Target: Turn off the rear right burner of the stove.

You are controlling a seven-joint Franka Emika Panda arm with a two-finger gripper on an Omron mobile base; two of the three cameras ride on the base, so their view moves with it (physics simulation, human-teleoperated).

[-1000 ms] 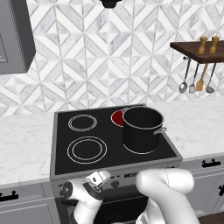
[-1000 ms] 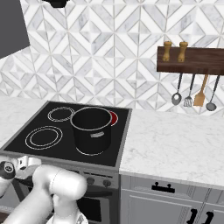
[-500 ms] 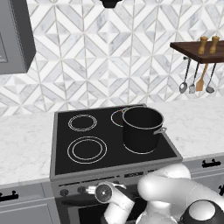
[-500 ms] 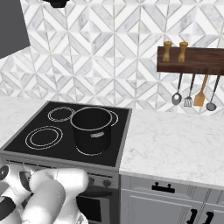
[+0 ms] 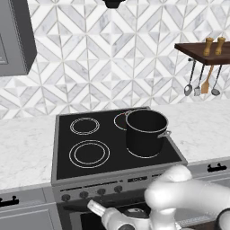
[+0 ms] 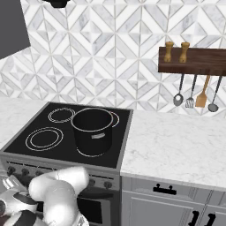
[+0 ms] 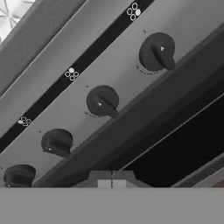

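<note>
The stove (image 5: 63, 134) is a black glass-top range with a grey front panel and a row of dark knobs (image 5: 101, 192). The rear right burner (image 5: 120, 120) shows as a thin white outline with no red glow, half hidden behind the black pot (image 5: 146, 132). From the right base view the same burner (image 6: 115, 118) peeks out behind the pot (image 6: 92, 130). My gripper (image 5: 95, 208) hangs low in front of the oven door, below the knobs. In the hand view its fingertips (image 7: 112, 180) are shut together on nothing, a short way off the knobs (image 7: 102, 101).
White marble counters flank the stove (image 6: 57, 152) on both sides. A wooden shelf (image 6: 192, 62) with two shakers and hanging utensils is on the back wall, right of the stove. Grey cabinet drawers (image 6: 161, 190) with dark handles sit to the right of the stove.
The red glow of the rear right burner has gone out. My gripper has come off the knob row, dropped lower in front of the oven door, and its fingers have shut.
</note>
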